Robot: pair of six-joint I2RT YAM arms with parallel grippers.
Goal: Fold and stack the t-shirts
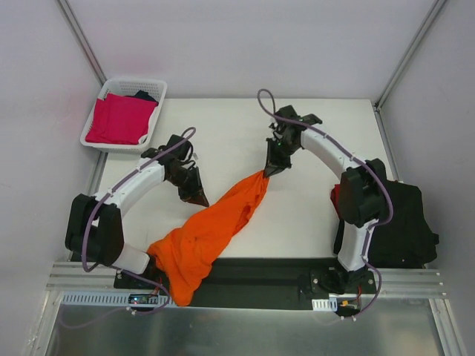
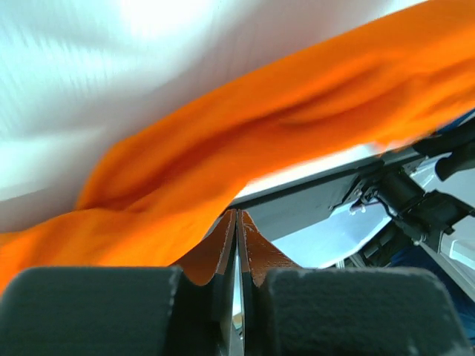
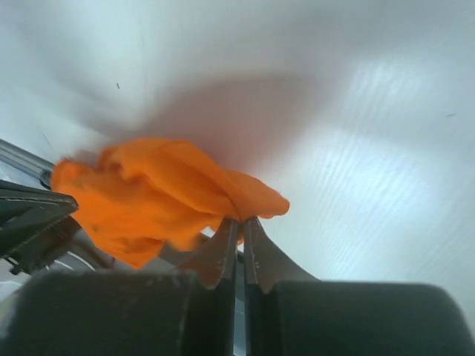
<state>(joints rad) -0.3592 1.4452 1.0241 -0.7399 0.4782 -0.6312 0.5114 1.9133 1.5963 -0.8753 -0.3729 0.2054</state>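
Far left corner of the flat white worktop (image 1: 237, 126): white plastic lattice basket (image 1: 96, 141), holding a folded magenta-pink cloth t-shirt (image 1: 119, 119), with a scrap of black cloth (image 1: 145, 95) showing behind it. Not part of the present grasp.

Left of centre: left hand (image 1: 202, 200), clenched, fingertips at the left edge of the bright orange cloth t-shirt (image 1: 211, 237). In the left wrist view, cloth running past the closed tips without gathering at them, so judged not pinched.

Centre: bright orange cloth t-shirt, bunched into a long, rope-like band. Long axis diagonal, running from the near left edge of the worktop, with a loose mass hanging over that edge beside the left arm's base, up toward the far right. Deep creases throughout. No sleeve, collar or hem distinguishable.

Right of centre: right hand (image 1: 269, 170), clenched on the far tip of the band, with a crumpled knot of orange cloth bulging past the fingertips in the right wrist view. Only the right hand thus holding the garment, the left hand near mid-length and the right hand at the far end. Bulk of the cloth nearward of both.

Near right corner and past the right edge: heap of black cloth t-shirts (image 1: 404, 222) with a red trim (image 1: 335, 199), partly hidden behind the right arm.

Judged step: spreading before folding. Next move dependent on the left hand gripping too before drawing the hands apart across the long axis. Expect drag from the hanging mass.
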